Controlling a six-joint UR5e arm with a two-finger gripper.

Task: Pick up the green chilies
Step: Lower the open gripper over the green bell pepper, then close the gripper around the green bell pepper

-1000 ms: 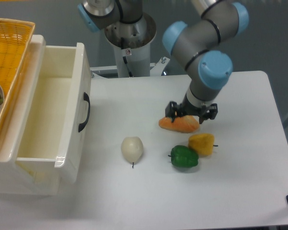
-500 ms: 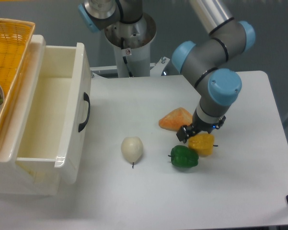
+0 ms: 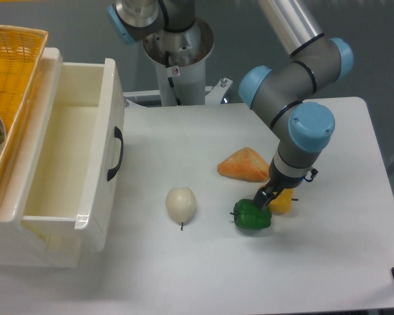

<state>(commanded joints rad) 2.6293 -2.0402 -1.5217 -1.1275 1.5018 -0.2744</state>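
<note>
target: green chilies (image 3: pixel 252 214) — one glossy green pepper-shaped piece, lying on the white bench (image 3: pixel 183 269), front of centre, short stem pointing left.
neighbours: yellow pepper (image 3: pixel 282 201) touching or just beside it on the right, mostly hidden by the wrist; orange wedge-shaped piece (image 3: pixel 244 165) behind it, apart; pale onion-like bulb (image 3: pixel 181 203) well to the left.
gripper: gripper (image 3: pixel 262 197) is above the green pepper's upper right edge, right at the seam with the yellow one.
fingers: dark, bunched together from this angle; cannot tell if wide or narrow. Nothing held.
change: a second ago the tool was over the orange wedge, half a second ago over the yellow pepper; now it has swung forward and come lower, still above the green one. Peppers and wedge haven't shifted.
meaning: looks like approach still under way, grasp not yet made.
risk: yellow pepper is tight against the target, a finger could land on it or nudge it.
other: open white drawer (image 3: pixel 65 170) on the left, not involved.
</note>
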